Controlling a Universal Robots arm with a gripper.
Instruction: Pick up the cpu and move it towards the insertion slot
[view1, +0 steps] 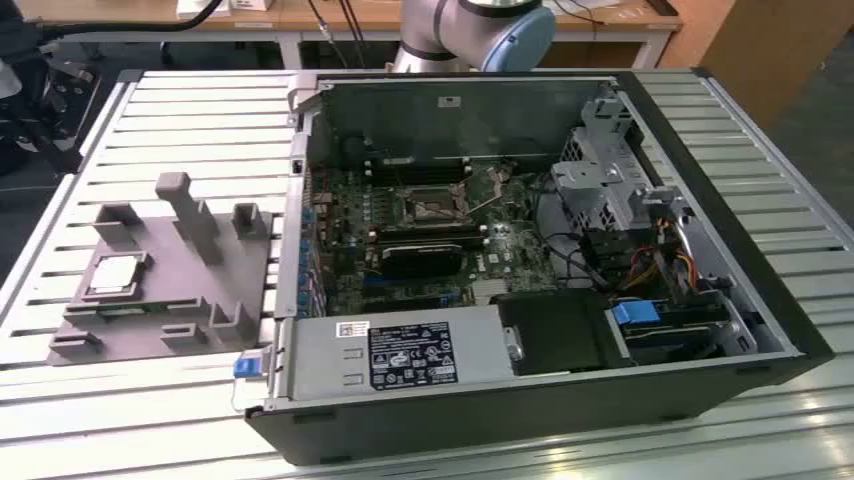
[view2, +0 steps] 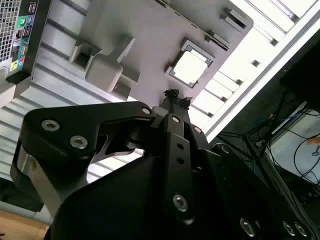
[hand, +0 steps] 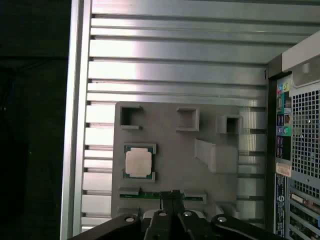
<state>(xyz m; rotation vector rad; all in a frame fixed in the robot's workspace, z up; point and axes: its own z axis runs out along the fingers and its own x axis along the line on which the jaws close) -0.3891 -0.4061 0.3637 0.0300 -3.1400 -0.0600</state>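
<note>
The cpu (view1: 118, 272), a small pale silvery square chip, lies flat in its holder on the grey tray (view1: 167, 300) at the exterior view's left. Both wrist views look down on the cpu (view2: 190, 67) (hand: 138, 162) from above the tray. My gripper (view2: 176, 96) (hand: 172, 193) hangs above the tray, a short way off the chip, with its black fingers together and nothing between them. The insertion slot (view1: 438, 208), a shiny metal-framed socket with a dark centre, sits on the motherboard inside the open computer case.
The open computer case (view1: 534, 260) fills the exterior view's right, with a black cooler block (view1: 427, 255), cables and a power supply (view1: 400, 355). Grey upright blocks (view1: 187, 205) rise from the tray. The slatted metal table (view1: 174, 110) ends close beyond the tray.
</note>
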